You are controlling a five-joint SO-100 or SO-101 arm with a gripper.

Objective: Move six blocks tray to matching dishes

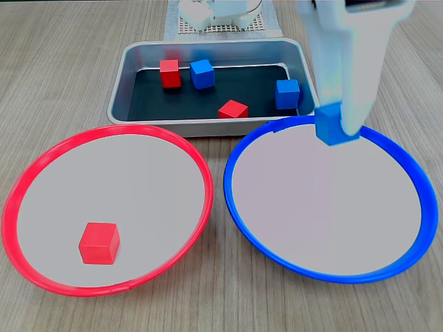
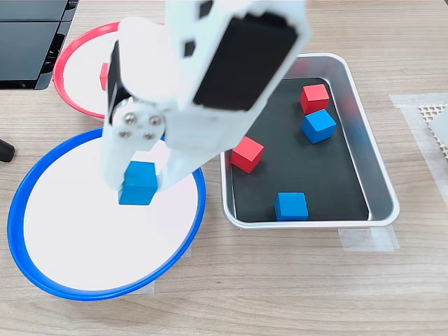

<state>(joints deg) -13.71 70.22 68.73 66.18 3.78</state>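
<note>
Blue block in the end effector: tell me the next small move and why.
Probably lower a little and open. The end effector holds the blue block over the blue-rimmed dish, whose pale centre is bare, so the colour matches. In a fixed view the block sits near the dish's far rim, so easing inward first may be safer.

i seem to work in a lab or office: a pale wood-grain laminate tabletop (image 1: 62, 62), clear tape strips (image 2: 364, 239) pinning things down, a white mesh mat (image 1: 228, 28), and black equipment (image 2: 31, 42) at one corner.
</note>
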